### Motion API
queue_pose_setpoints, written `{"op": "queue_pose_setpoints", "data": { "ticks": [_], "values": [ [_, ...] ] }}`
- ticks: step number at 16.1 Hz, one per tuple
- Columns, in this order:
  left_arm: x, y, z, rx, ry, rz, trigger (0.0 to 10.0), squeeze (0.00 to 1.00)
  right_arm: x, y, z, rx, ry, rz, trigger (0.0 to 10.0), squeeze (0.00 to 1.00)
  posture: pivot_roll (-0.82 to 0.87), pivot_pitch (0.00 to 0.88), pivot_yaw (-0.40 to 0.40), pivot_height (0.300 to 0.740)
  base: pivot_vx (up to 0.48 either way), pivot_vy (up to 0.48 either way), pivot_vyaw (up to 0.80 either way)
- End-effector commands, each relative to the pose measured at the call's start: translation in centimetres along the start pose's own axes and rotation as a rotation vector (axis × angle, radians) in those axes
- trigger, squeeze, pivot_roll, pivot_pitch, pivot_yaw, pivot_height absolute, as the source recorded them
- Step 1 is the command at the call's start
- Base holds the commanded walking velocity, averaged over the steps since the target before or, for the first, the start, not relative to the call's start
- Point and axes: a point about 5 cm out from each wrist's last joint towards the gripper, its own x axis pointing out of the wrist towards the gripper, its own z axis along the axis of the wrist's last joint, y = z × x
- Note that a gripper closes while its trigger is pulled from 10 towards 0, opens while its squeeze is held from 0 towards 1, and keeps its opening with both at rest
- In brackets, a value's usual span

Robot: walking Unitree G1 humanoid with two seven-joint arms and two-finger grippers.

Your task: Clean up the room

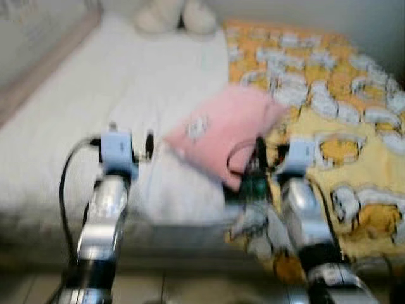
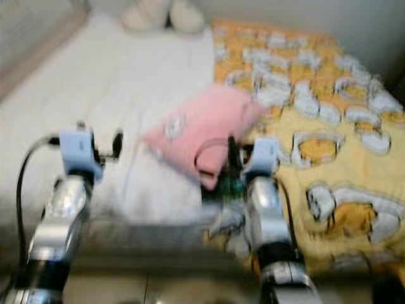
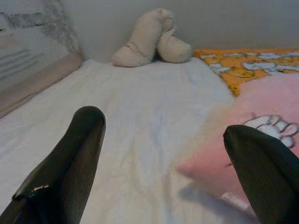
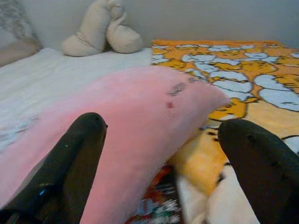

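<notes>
In the left eye view, blurred, we see the pink pillow [image 1: 224, 130] at the centre of the frame, lying across the seam between the white sheet [image 1: 114, 88] and the yellow cartoon blanket [image 1: 342, 126]. Its long axis runs from lower left to upper right. Our right gripper [image 1: 259, 161] sits at the pillow's lower edge, so we judge the right arm the nearer one; our left gripper [image 1: 149, 145] hangs over the sheet just left of the pillow.

The right eye view shows the same layout, with a beige stuffed toy [image 2: 161, 16] at the top of the frame.

In the left wrist view our fingers [image 3: 70, 163] stand wide apart, with bare sheet between them and the pillow's corner, marked with a white paw print, at the right of the frame.

In the right wrist view the fingers [image 4: 70, 163] are likewise apart. The pillow, soft and plump with a small dark mark, lies straight ahead between them, resting partly on the blanket. Something with coloured print peeks from under it at the bottom centre; we cannot tell what.
</notes>
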Motion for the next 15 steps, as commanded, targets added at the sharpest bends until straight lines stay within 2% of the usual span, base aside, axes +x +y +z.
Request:
{"op": "queue_pose_setpoints", "data": {
  "ticks": [1,3,4,5,7,8,9,10,12,14,15],
  "values": [
    [0.2,-1.0,0.3,-0.009,-0.013,-0.037,10.0,0.00,0.1,-1.3,0.1,-0.036,0.010,-0.051,10.0,1.00,0.01,0.000,-0.045,0.740,0.480,0.000,0.00],
    [0.2,-1.0,0.4,-0.011,-0.017,-0.034,10.0,0.00,0.3,-0.9,-0.1,-0.023,0.037,-0.024,10.0,1.00,0.01,0.000,-0.045,0.740,0.480,0.000,0.00],
    [0.2,-0.9,0.5,-0.016,-0.023,-0.026,10.0,0.00,0.5,-0.6,0.0,-0.001,0.049,0.009,10.0,0.00,0.01,0.000,-0.045,0.740,0.480,0.000,0.00],
    [0.2,-0.9,0.5,-0.018,-0.027,-0.024,10.0,0.00,0.6,-0.5,0.1,0.010,0.050,0.013,10.0,0.00,0.01,0.000,-0.045,0.740,0.480,0.000,0.00],
    [-0.1,-1.2,0.7,-0.075,-0.033,-0.057,10.0,0.00,1.0,0.5,0.2,0.140,0.083,0.053,10.0,0.00,0.02,0.000,-0.046,0.740,0.000,0.000,0.00],
    [-0.2,-1.2,0.8,-0.063,-0.033,-0.063,10.0,0.00,1.1,0.7,-0.3,0.205,0.121,0.034,10.0,0.00,0.02,0.000,-0.046,0.740,0.000,0.000,0.00],
    [-0.3,-1.0,0.8,-0.055,-0.025,-0.058,10.0,0.00,0.9,0.7,-1.5,0.268,0.193,-0.013,10.0,0.00,0.03,0.000,-0.043,0.740,0.000,0.000,0.00],
    [-0.4,-0.7,0.8,-0.048,-0.021,-0.052,10.0,0.00,0.6,0.8,-2.7,0.292,0.257,-0.055,10.0,0.00,0.04,0.000,-0.038,0.740,0.000,0.000,0.00],
    [-0.9,1.2,1.3,-0.024,-0.012,-0.018,10.0,0.00,-0.7,1.8,-5.9,0.261,0.422,-0.116,10.0,0.00,0.07,0.071,-0.011,0.740,0.000,0.000,0.00],
    [-1.5,2.4,1.2,0.027,0.013,-0.026,10.0,0.00,-1.4,3.8,-7.5,0.247,0.532,-0.065,10.0,0.00,0.09,0.118,0.013,0.740,0.000,0.000,0.00],
    [-1.6,2.6,1.3,0.031,0.015,-0.026,10.0,0.00,-1.6,4.0,-7.7,0.251,0.545,-0.063,10.0,0.00,0.09,0.124,0.016,0.740,0.000,0.000,0.00]
  ]
}}
